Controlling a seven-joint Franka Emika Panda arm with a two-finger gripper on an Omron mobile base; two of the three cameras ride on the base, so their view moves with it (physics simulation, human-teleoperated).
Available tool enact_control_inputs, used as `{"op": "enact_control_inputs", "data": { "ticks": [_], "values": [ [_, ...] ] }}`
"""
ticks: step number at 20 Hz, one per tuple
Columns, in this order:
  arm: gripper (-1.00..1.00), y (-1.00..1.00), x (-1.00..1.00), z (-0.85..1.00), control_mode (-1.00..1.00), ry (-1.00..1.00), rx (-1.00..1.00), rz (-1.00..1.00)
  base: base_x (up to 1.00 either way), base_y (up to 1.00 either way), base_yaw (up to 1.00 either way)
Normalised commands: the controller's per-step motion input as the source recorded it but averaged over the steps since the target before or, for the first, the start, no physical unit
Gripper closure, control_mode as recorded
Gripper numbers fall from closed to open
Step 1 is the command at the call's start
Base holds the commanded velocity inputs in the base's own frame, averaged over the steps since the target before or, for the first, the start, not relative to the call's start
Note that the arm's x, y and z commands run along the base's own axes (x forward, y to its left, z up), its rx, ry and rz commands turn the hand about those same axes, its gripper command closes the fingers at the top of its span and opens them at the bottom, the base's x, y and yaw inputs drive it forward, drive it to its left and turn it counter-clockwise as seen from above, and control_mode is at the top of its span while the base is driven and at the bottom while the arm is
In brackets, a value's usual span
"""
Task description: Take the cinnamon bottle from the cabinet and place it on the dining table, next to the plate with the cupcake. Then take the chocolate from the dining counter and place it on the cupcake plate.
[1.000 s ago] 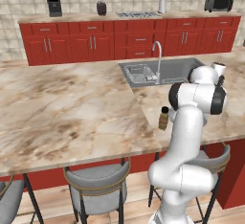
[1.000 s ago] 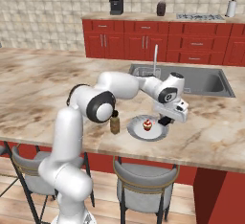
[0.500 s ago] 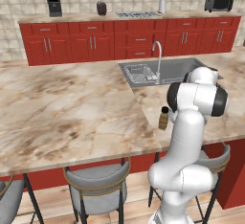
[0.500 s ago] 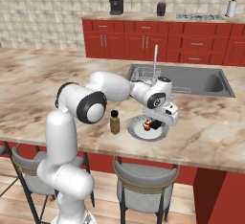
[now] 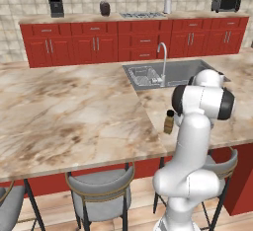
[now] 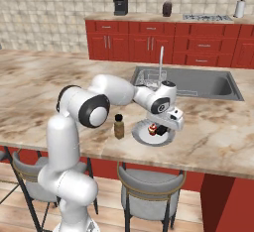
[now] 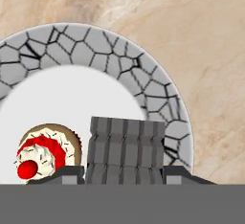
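Note:
In the hand view the dark ridged chocolate [image 7: 125, 144] sits between my two finger tips, my gripper [image 7: 123, 173] shut on it just over the light-grey plate [image 7: 110, 46]. The cupcake [image 7: 45, 153], with its red topping, lies on the plate just left of the block. From the right base view my gripper [image 6: 162, 131] hangs low over the plate [image 6: 141, 135], with the cupcake [image 6: 153, 128] beside it. The tan cinnamon bottle [image 6: 119, 126] stands upright on the marble dining table [image 6: 213, 137] just left of the plate. It also stands by my arm in the left base view as the bottle [image 5: 169, 122].
A steel sink [image 6: 198, 82] with a tall faucet [image 6: 160, 62] is set in the counter behind the plate. Grey stools [image 6: 149, 181] stand under the table's front edge. Red drawer units line the far wall.
My hand has swung left and come down over the plate with the chocolate. The bottle and the cupcake have stayed where they were.

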Motion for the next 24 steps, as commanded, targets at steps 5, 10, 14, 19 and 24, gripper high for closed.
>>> {"op": "enact_control_inputs", "data": {
  "ticks": [5,10,14,19,24],
  "values": [
    [-1.00,0.00,0.02,0.02,-1.00,0.00,0.00,0.00,0.00,0.00,0.00],
    [-1.00,0.01,-0.56,0.56,-1.00,-0.02,0.01,0.00,0.00,0.00,0.00],
    [-1.00,0.46,-1.00,0.99,-1.00,-0.14,-0.02,0.00,0.00,0.00,0.00],
    [-1.00,0.95,-0.87,1.00,-1.00,-0.12,-0.16,0.00,0.00,0.00,0.00],
    [-1.00,1.00,-0.76,1.00,-1.00,-0.10,-0.22,0.00,0.00,0.00,0.00]
  ]
}}
